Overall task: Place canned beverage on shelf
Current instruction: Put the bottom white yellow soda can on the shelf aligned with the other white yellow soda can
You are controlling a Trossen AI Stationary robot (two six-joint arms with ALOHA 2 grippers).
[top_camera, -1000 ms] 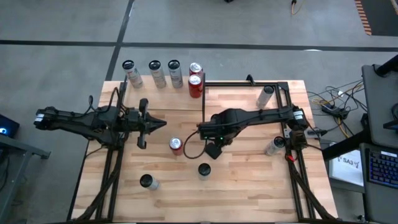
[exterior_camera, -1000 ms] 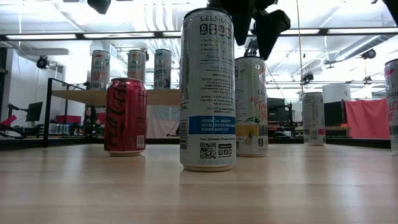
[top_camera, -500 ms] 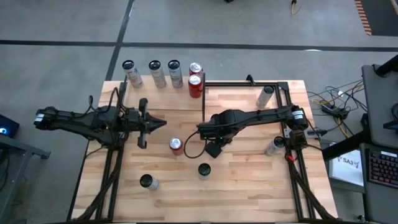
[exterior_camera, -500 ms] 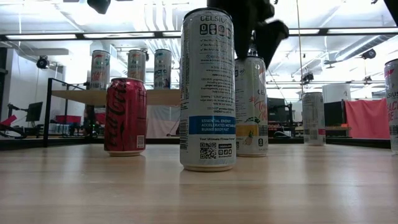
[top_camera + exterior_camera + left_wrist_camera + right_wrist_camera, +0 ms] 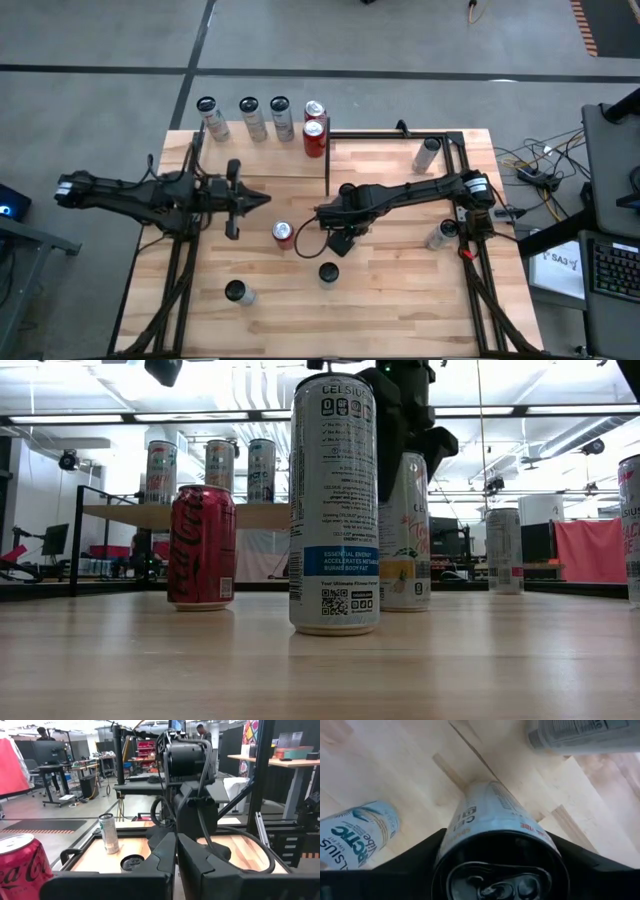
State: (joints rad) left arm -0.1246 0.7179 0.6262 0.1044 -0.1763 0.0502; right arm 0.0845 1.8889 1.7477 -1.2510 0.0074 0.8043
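A tall white can stands upright on the table near its middle, behind the big Celsius can in the low view. My right gripper points down over this can, one finger on each side of its top. In the high view the gripper hides the can. The shelf stands at the far left and carries several cans on their bases. My left gripper waits shut and level above the table, left of centre. My right gripper has the white can's upper wall, just below the rim, between its two fingers. The fingers come from above and point down. The can stands upright with its base on the table.
A red can stands just left of my right gripper. A big Celsius can stands nearer the front edge, and another can at the front left. Two more cans stand by the black frame on the right.
My right gripper has come down over the white can, and its fingers have drawn in against the can's top. The can has stayed in place on the table.
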